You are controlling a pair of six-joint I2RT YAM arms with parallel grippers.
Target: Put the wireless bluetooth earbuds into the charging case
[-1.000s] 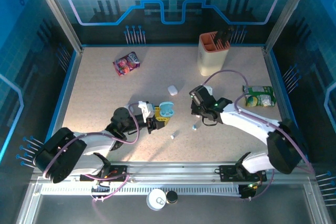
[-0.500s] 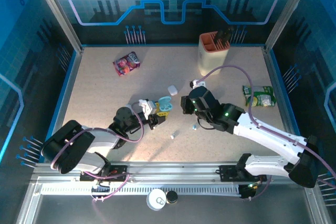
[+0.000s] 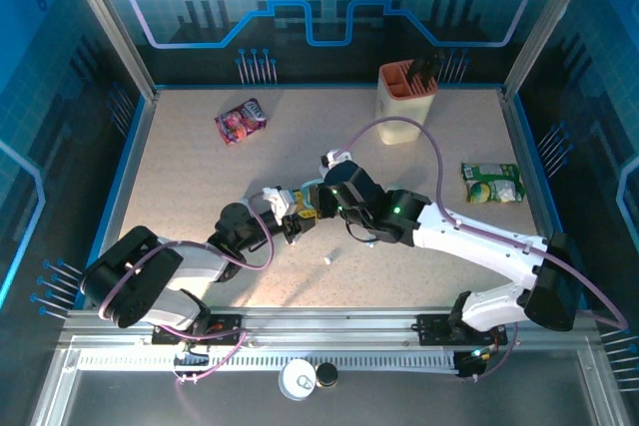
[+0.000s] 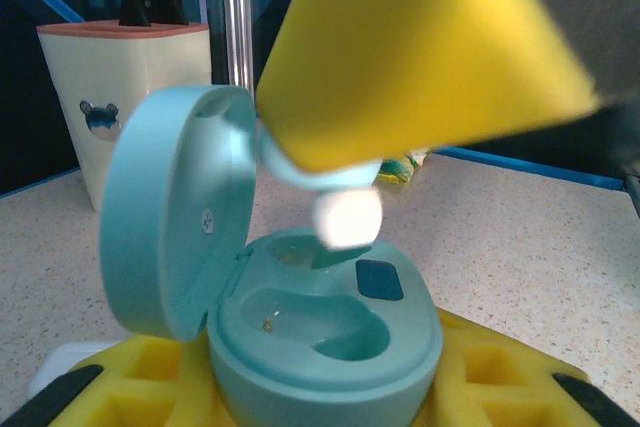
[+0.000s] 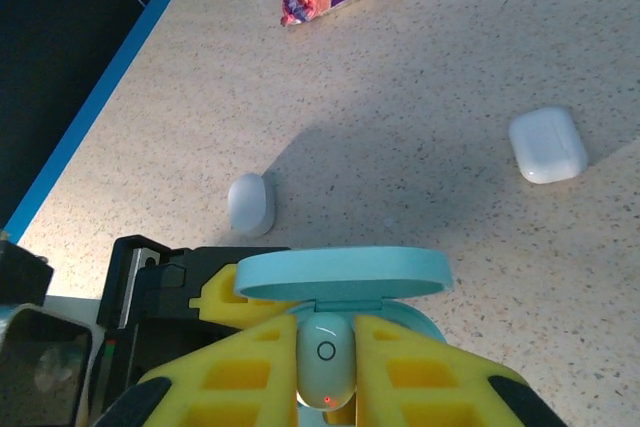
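Insertion step: pale plastic earbud [image 5: 324, 347] pinched by right tool [image 5: 325, 387] over open pale-blue rounded charging case [image 4: 320, 332], clamped by left tool [image 4: 325, 402]. Next likely: earbud lined up with socket, lowered.

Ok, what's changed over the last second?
The right pincer swung left across the table and now sits right over the open case, a bud pinched between its fingers. The left pincer kept its grip on the case, shifting only slightly. The loose bud, snack bag and knife block stayed put.
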